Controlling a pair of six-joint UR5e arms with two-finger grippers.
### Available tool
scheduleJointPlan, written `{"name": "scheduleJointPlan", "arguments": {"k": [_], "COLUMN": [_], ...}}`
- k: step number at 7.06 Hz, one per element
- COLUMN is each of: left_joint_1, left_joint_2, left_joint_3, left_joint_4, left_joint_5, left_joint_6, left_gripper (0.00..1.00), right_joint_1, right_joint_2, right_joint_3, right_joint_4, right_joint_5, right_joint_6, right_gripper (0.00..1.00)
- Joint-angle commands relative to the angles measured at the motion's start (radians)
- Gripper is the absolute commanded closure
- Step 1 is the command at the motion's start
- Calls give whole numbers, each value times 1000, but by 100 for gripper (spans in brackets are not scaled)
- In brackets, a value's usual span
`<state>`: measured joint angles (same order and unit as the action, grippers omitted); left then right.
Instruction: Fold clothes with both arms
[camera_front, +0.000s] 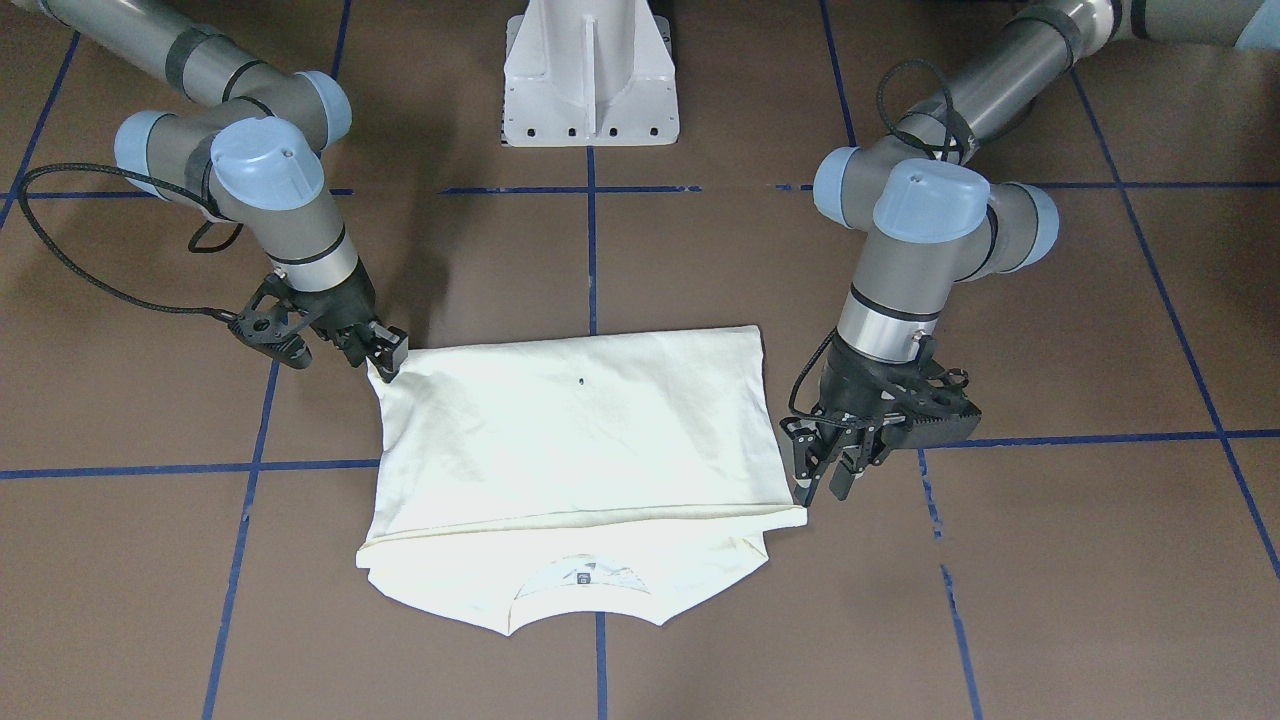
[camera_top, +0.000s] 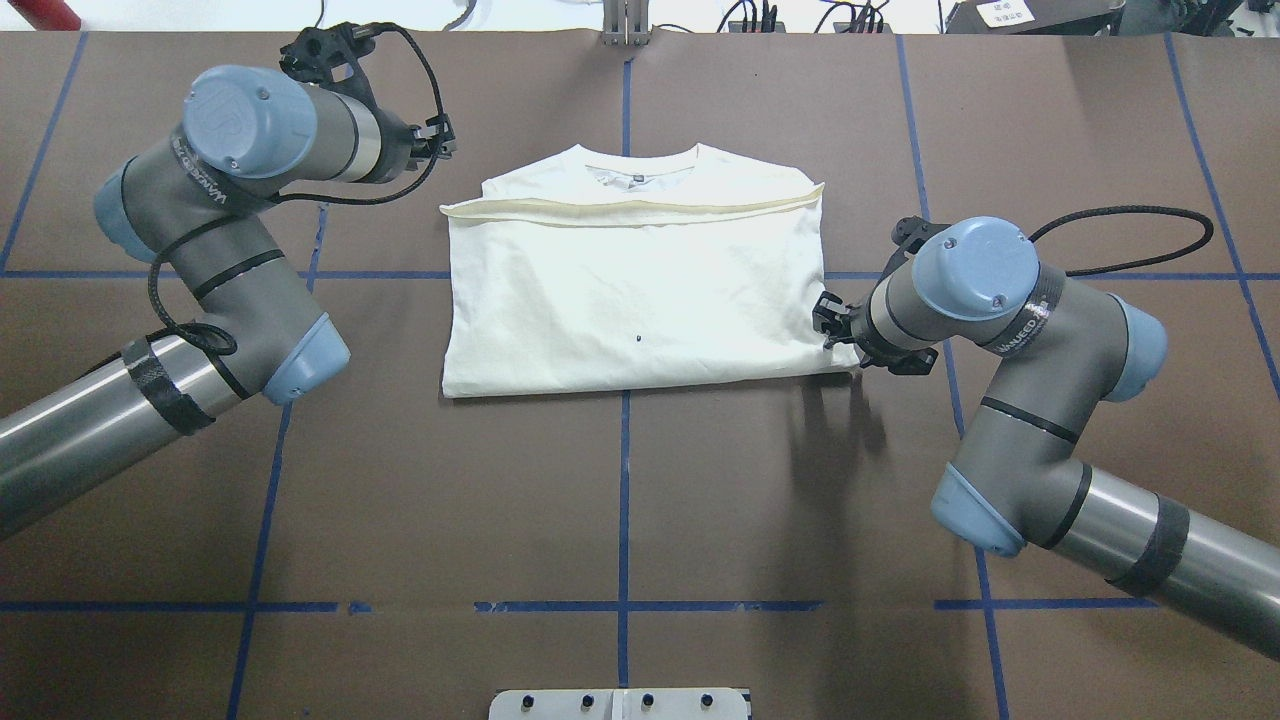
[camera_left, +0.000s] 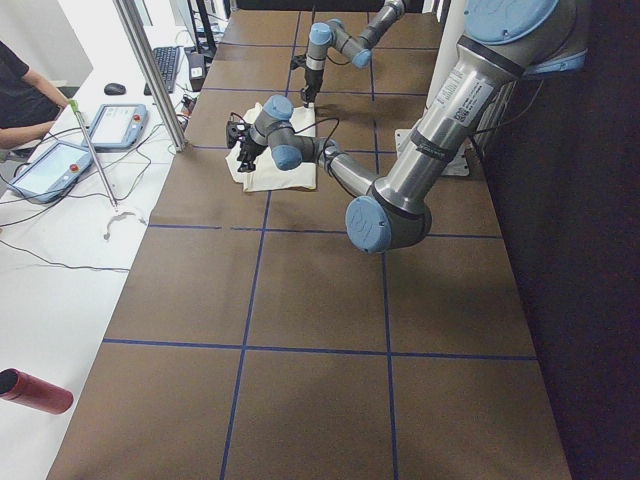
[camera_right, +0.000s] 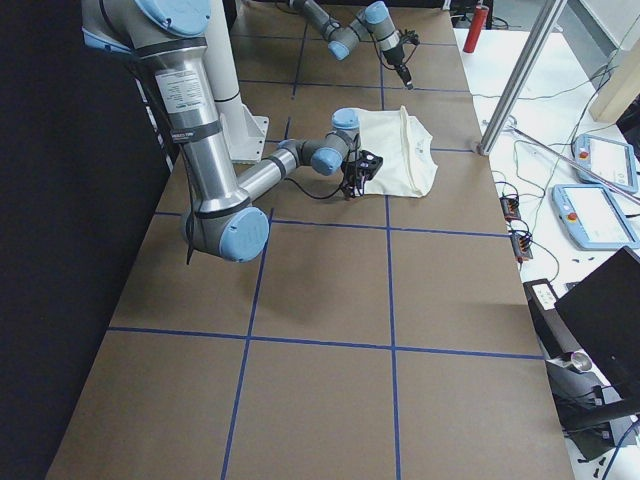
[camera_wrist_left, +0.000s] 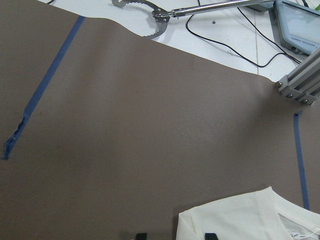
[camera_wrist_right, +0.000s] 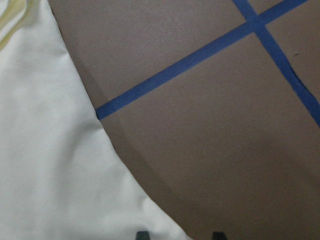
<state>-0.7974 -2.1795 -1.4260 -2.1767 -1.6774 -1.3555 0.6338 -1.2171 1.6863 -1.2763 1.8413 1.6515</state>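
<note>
A cream T-shirt (camera_front: 580, 440) lies flat on the brown table (camera_front: 1050, 560), its bottom half folded up so the hem lies just below the collar (camera_top: 640, 175). My left gripper (camera_front: 828, 488) is open just off the shirt's hem corner, by the sleeve. In the left wrist view (camera_wrist_left: 175, 236) its tips stand apart with the cloth's corner (camera_wrist_left: 250, 220) between them. My right gripper (camera_front: 385, 362) is at the shirt's fold-side corner on the other side (camera_top: 828, 325). In the right wrist view (camera_wrist_right: 180, 235) its tips stand apart across the cloth's edge (camera_wrist_right: 50, 150).
The white pedestal base (camera_front: 590, 70) stands at the robot's side of the table. Blue tape lines (camera_top: 624, 500) grid the table. An aluminium post (camera_wrist_left: 300, 85) and operator tablets (camera_left: 110, 125) are past the far edge. A red cylinder (camera_left: 35, 390) lies past the far edge, toward the table's left end.
</note>
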Motion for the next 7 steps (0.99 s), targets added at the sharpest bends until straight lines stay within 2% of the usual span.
{"name": "scheduleJointPlan", "arguments": {"k": [1, 3, 4, 6, 7], "left_joint_1": [0, 0, 1, 6, 7], "left_joint_2": [1, 1, 1, -2, -2], "left_joint_3": [-1, -1, 1, -1, -4], "left_joint_4": [0, 0, 0, -3, -2], "left_joint_5": [1, 1, -1, -1, -1], "left_joint_6": [-2, -4, -4, -51, -68], "left_gripper": [50, 50, 50, 50, 50], "right_joint_1": [-2, -2, 1, -61, -160], "right_joint_2": [-2, -1, -22, -283, -392], "right_joint_3": [-2, 12, 67, 427, 582], "right_joint_4": [0, 2, 0, 0, -5], "right_joint_5": [3, 4, 10, 70, 116], "right_joint_6": [-1, -2, 2, 17, 78], "right_gripper": [100, 100, 100, 100, 100]}}
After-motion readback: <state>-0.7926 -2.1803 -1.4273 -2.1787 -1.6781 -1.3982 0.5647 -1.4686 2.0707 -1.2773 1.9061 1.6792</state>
